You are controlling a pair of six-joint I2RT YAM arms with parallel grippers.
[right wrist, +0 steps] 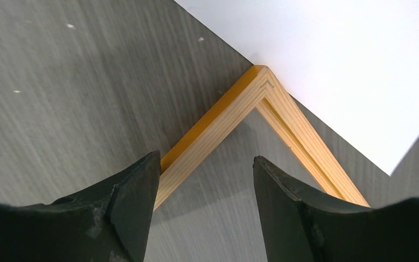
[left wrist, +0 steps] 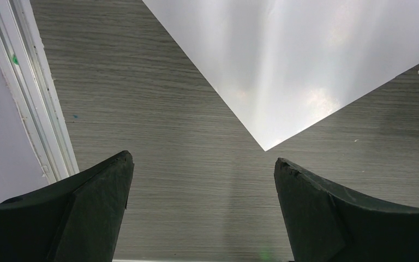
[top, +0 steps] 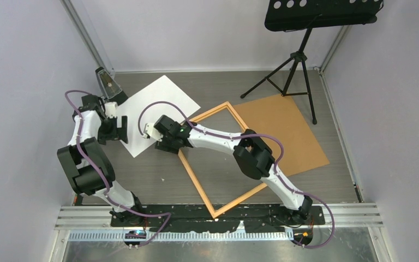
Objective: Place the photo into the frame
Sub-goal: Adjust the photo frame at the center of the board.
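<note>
Orange frame (top: 196, 184) corner under right gripper (top: 161, 144)

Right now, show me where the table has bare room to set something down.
Barest: near left, between the left arm, the thin orange wooden frame and the near edge. Also near right, in front of the flat brown backing board. Crowded: where the white paper photo, the frame's corner and the right gripper meet.

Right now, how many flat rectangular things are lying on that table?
3. The photo, white side up, lies at the back left. The frame sits in the middle. The brown board lies at the back right. The right arm may hide something more.
</note>
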